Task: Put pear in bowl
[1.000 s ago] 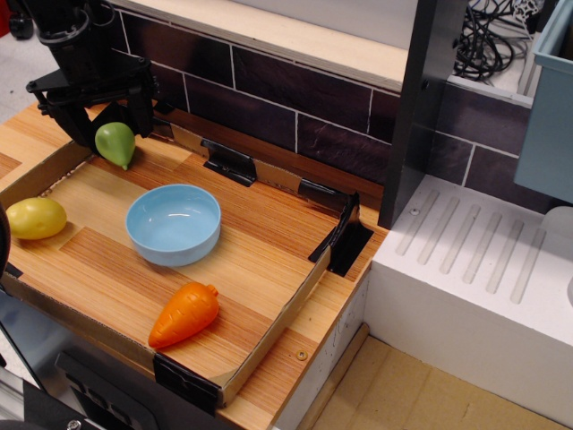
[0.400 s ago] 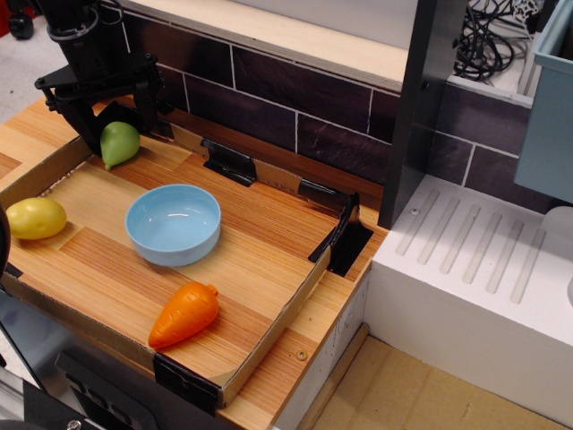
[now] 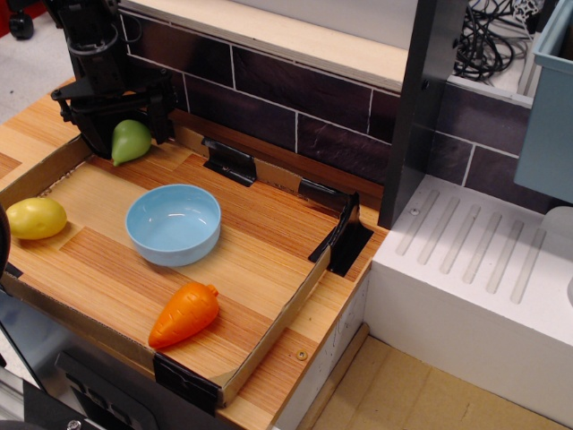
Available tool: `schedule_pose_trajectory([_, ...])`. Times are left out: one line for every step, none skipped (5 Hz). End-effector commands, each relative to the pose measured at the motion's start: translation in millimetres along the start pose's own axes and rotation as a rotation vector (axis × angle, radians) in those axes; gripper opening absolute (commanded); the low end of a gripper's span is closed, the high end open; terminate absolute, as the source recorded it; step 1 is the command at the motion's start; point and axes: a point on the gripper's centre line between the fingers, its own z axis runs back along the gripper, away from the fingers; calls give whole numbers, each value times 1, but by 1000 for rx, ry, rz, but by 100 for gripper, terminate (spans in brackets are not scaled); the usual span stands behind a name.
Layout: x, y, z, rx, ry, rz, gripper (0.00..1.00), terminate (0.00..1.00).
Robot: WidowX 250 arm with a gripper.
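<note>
1. Where the black fingers [image 3: 163,106] come down at the far left corner of the tray, they are seen on either side of the pear [image 3: 131,141], and the gripper [image 3: 124,121] is open around it.
2. The pear is not yet held, with its rounded end up and its tapered end pointing down and to the left; whether it touches the tray floor cannot be told.
3. The arm [image 3: 92,40] is seen rising from the gripper toward the upper left edge of the view.
4. The bowl [image 3: 174,224] is placed near of the pear and a little to its right, well apart from it, upright on the wooden floor of the tray [image 3: 260,260].
5. A yellow fruit [image 3: 36,218] is seen at the left edge of the tray, to the left of the bowl.
6. An orange carrot [image 3: 184,314] is laid on the near part of the tray, near of the bowl.
7. A dark tiled wall [image 3: 295,112] is seen behind the tray, and a white ribbed surface [image 3: 483,269] lies to the right.
</note>
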Motion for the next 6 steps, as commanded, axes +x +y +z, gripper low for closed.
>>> schedule_pose_trajectory([11, -1, 7, 3, -51, -8, 0, 0])
schedule_pose_trajectory([11, -2, 18, -9, -57, -20, 0, 0])
schedule_pose_trajectory([1, -5, 47, -49, -93, -58, 0, 0])
schedule_pose_trajectory([-20, -8, 75, -96, -80, -83, 0, 0])
schedule_pose_trajectory([-46, -15, 99, -169, 9, -167, 0, 0])
schedule_pose_trajectory([-72, -19, 93, -93, 170, -283, 0, 0])
